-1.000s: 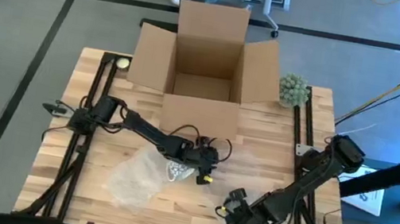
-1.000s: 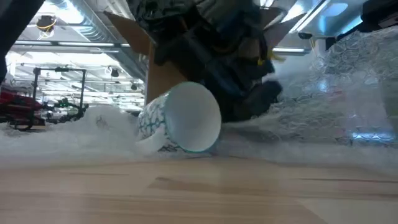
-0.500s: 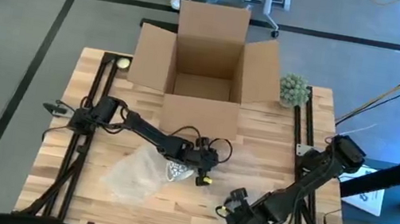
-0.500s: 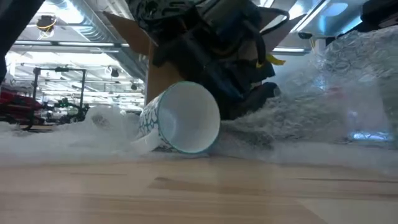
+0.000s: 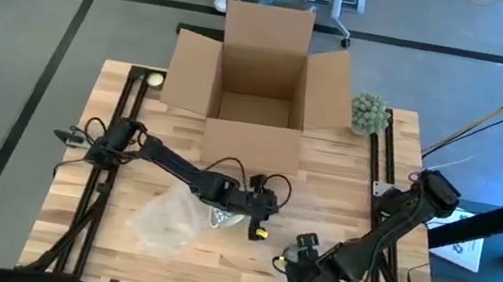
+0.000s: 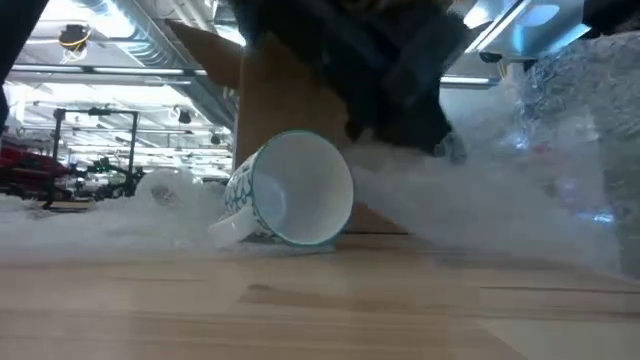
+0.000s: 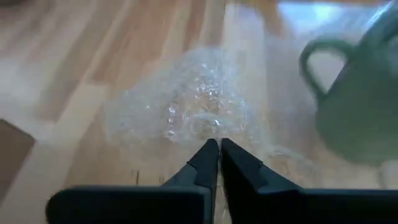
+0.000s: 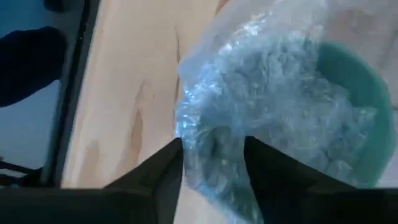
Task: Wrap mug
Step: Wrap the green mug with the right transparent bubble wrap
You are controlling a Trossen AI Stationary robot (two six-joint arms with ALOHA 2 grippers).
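Mug [image 6: 290, 190] lies on its side near the middle of the worktop [image 5: 325, 188], open mouth toward the low camera, resting on a sheet of bubble wrap [image 5: 168, 221] that spreads out to its left in the high view. It looks like glazed ceramic with a teal pattern: stiff, fairly heavy, slick on the outside and breakable, and on its side it will roll if nudged. The handle or the rim would give the surest hold. The wrap is the opposite (light, limp, clingy), best taken by an edge and drawn over.

The left pincer [image 7: 219, 149] sits just beside the mug, fingers pressed together; in its wrist view the wrap lies right at the tips, probably pinched between them, though that cannot be confirmed. The right pincer [image 8: 211, 163] waits near the front right of the worktop with its fingers parted; its wrist view shows crumpled wrap between them, but whether they actually grip it cannot be told.

An open cardboard box [image 5: 261, 82] stands at the back. No brand, label or legible writing shows on the mug, wrap or box.
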